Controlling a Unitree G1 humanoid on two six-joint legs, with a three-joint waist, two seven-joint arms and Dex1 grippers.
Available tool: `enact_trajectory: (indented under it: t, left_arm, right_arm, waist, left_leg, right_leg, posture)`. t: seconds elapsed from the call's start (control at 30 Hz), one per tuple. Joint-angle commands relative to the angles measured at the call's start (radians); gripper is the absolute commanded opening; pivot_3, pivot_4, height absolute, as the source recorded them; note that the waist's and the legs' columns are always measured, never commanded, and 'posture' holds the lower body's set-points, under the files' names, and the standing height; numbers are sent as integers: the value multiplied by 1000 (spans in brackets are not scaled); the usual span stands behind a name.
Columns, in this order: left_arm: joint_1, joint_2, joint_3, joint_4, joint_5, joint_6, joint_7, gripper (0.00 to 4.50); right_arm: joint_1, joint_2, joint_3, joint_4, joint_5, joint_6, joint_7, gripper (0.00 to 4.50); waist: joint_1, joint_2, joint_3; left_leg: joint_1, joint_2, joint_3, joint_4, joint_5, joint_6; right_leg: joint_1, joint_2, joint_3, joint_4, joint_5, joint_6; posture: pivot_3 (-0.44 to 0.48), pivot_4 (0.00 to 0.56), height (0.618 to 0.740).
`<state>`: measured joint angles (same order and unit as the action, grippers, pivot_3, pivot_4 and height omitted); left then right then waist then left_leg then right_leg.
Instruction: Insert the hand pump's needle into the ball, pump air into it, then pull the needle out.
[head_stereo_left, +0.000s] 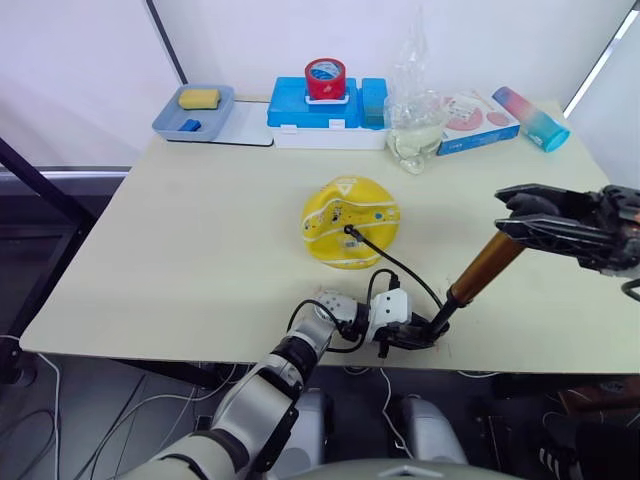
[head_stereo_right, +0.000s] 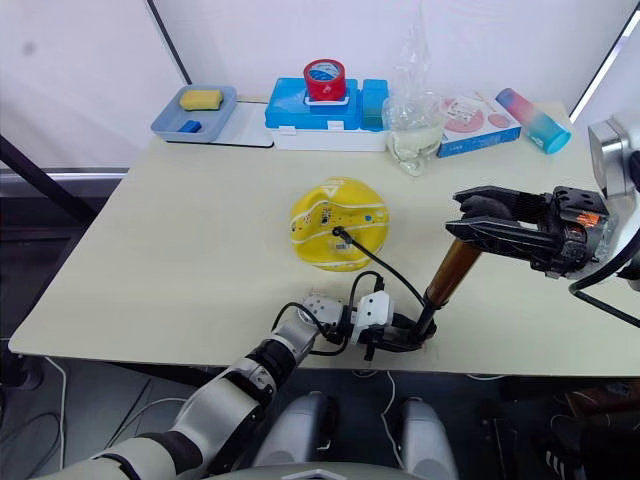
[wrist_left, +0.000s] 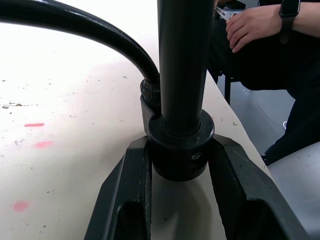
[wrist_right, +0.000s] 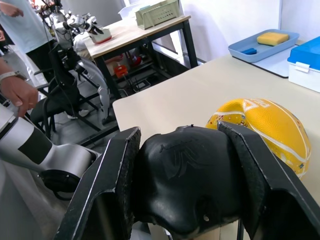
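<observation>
The dented yellow ball (head_stereo_left: 350, 220) lies in the middle of the table. The black fitting of the needle (head_stereo_left: 351, 232) sits against the ball's near side; the pin itself is hidden. From there the black hose (head_stereo_left: 400, 270) curves to the foot of the hand pump (head_stereo_left: 487, 265), which stands tilted near the table's front edge. My left gripper (wrist_left: 180, 150) is shut on the pump's black base cap (head_stereo_left: 440, 320). My right gripper (wrist_right: 180, 135) is shut on the pump's black handle (wrist_right: 185, 175) at the top of the gold barrel, to the right of the ball.
Along the back of the table stand a blue tray (head_stereo_left: 165, 125) with a yellow sponge, a blue box (head_stereo_left: 300, 105) with a red tape roll (head_stereo_left: 325, 78), a clear plastic bag (head_stereo_left: 415, 120), a printed box (head_stereo_left: 475, 120) and a bottle (head_stereo_left: 530, 118). A person's hand (wrist_left: 250, 25) rests beyond the front edge.
</observation>
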<state>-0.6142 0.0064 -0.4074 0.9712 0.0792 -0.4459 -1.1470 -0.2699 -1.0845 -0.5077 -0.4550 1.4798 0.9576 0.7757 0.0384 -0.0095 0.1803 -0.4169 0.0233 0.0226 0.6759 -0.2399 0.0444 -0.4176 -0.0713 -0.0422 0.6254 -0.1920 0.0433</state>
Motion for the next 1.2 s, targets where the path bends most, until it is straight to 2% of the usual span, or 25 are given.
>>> enact_trajectory:
  t: [0.03,0.2,0.47,0.6,0.8,1.03,1.2]
  left_arm:
    - [48,28,-33,49,57,29,6,1180]
    - [54,25,-30,52,65,31,10,1180]
    - [28,7,-20,84,80,35,26,1180]
    - [8,-23,-16,112,81,50,30,1180]
    - [-15,-53,-15,145,95,25,32,1180]
    - [-50,-77,-8,181,110,46,70,1180]
    - [-57,-78,-11,197,115,31,54,1180]
  right_arm:
    - [-4,3,-8,-33,-4,-17,50,1963]
    - [64,40,69,-72,-157,-62,102,1963]
    - [148,116,201,-61,-404,-209,194,1963]
    - [242,175,300,-46,-568,-327,239,1963]
    - [303,269,387,24,-747,-491,260,1963]
    - [315,307,348,62,-739,-540,286,1963]
    - [244,259,241,20,-572,-406,251,1963]
  waist:
    - [0,0,-1]
    - [-2,-5,-13]
    - [-4,-5,-26]
    - [0,-7,-29]
    - [3,-5,-34]
    - [6,-5,-35]
    - [7,-4,-34]
  left_leg:
    - [0,0,0,0,0,0]
    - [2,1,0,0,0,0]
    - [3,3,0,0,0,0]
    - [2,3,0,0,0,0]
    - [3,2,-1,0,0,0]
    - [3,0,-3,1,0,0]
    - [1,0,-3,1,0,0]
  right_leg:
    - [0,0,0,0,0,0]
    - [1,1,0,0,0,0]
    - [1,1,0,0,0,0]
    - [1,1,-1,0,0,0]
    - [2,0,-1,-1,0,1]
    - [4,-1,-1,-1,-1,2]
    - [4,-2,-1,-1,-1,2]
  posture:
    - [0,150,739]
    - [0,150,739]
    - [0,150,739]
    - [0,150,739]
    - [0,150,739]
    - [0,150,739]
    - [0,150,739]
